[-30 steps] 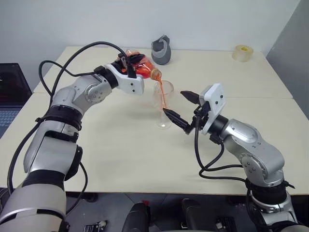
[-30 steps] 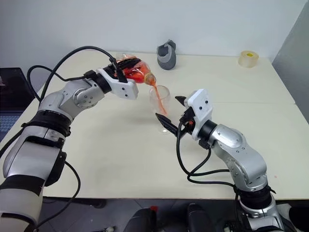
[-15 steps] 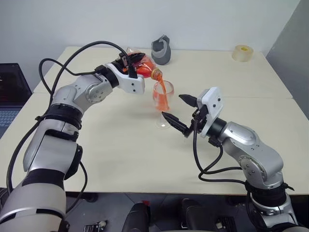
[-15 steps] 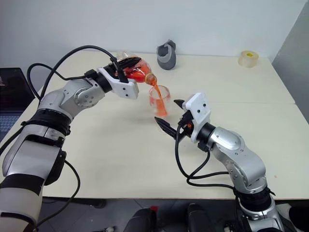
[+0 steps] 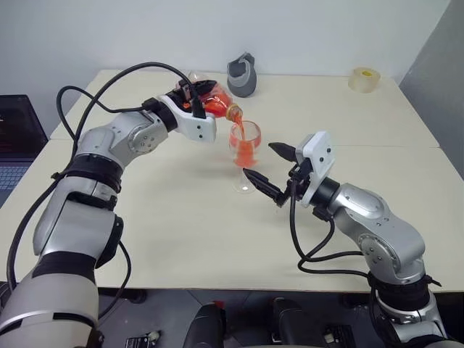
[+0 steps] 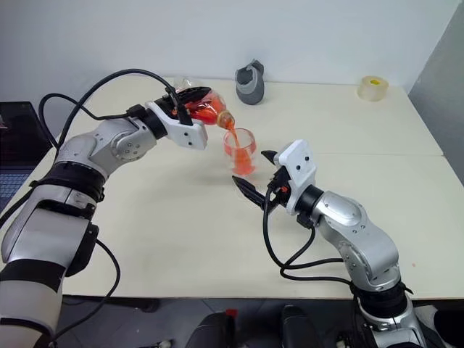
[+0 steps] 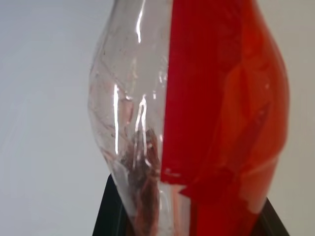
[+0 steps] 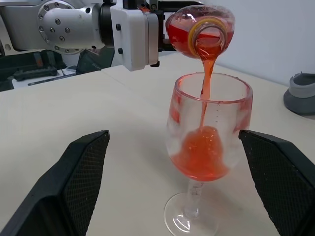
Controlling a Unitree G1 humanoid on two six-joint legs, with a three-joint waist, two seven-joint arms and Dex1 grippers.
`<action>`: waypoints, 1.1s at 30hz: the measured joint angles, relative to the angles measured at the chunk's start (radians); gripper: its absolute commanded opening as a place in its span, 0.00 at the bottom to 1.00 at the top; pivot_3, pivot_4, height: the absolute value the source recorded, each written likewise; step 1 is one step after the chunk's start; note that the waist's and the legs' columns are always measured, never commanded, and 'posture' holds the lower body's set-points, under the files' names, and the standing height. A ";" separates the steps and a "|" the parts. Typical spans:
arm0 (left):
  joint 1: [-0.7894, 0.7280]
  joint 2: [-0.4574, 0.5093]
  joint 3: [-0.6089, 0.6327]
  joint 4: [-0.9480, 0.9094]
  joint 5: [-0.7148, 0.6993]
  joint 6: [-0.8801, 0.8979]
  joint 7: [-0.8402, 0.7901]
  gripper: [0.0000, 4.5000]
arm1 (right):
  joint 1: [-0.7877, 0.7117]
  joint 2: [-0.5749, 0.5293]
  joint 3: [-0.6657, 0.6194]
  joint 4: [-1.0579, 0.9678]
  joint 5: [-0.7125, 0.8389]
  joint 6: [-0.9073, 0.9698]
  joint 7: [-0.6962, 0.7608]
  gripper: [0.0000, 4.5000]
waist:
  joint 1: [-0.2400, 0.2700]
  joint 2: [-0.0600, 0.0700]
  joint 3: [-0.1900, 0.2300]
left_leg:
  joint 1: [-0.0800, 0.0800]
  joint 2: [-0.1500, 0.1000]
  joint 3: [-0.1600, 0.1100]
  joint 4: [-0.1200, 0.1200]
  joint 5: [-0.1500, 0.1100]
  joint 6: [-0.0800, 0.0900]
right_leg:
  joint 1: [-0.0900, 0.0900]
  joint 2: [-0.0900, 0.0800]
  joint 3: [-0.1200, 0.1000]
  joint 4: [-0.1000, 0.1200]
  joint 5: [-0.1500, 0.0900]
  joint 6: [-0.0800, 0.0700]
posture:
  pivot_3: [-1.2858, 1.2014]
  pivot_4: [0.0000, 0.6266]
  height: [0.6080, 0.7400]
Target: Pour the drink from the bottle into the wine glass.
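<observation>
**Mid-pour: keeping the stream centred over the glass**

Pouring under way near the middle of the counter [image 5: 181, 239]. Small clear plastic bottle with rounded body [image 5: 212, 103] clamped in the closed left gripper [image 5: 194, 101], tipped with its uncapped neck just above the rim of the tall clear stemmed wine glass [image 5: 245, 156]. Thin stream of bright red translucent drink [image 8: 203, 101] falling into the bowl, pooling in its lower part; roughly half the bottle's belly holding red in the left wrist view. Right gripper [image 5: 272, 172] spread wide, holding nothing, one finger either side of the glass stem and apparently clear of it.

To do this well, probably: hold the tilt steady, deepening it only gradually as the bottle empties, so as to avoid a gulping surge. Keep the mouth over the bowl's centre, close to the rim without knocking it. Leave the narrow-footed glass untouched, right gripper ready as a guard. Level the bottle before the bowl fills.
</observation>
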 measured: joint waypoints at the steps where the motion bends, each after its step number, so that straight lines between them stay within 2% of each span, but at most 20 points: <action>1: -0.001 0.002 -0.002 0.000 0.001 -0.003 0.005 0.20 | 0.000 0.000 0.000 0.000 0.000 0.000 0.000 1.00 | 0.000 0.000 0.000 | 0.000 0.000 0.000 0.000 0.000 0.000 | 0.000 0.000 0.000 0.000 0.000 0.000 | 0.52 0.24 1.00; 33: -0.050 0.025 -0.059 0.044 0.044 -0.020 0.058 0.20 | 0.000 0.003 0.003 0.000 -0.026 0.000 -0.004 1.00 | 0.000 0.000 0.000 | 0.000 0.000 0.001 0.000 0.000 0.000 | 0.000 0.000 0.000 0.000 0.000 0.000 | 0.52 0.24 1.00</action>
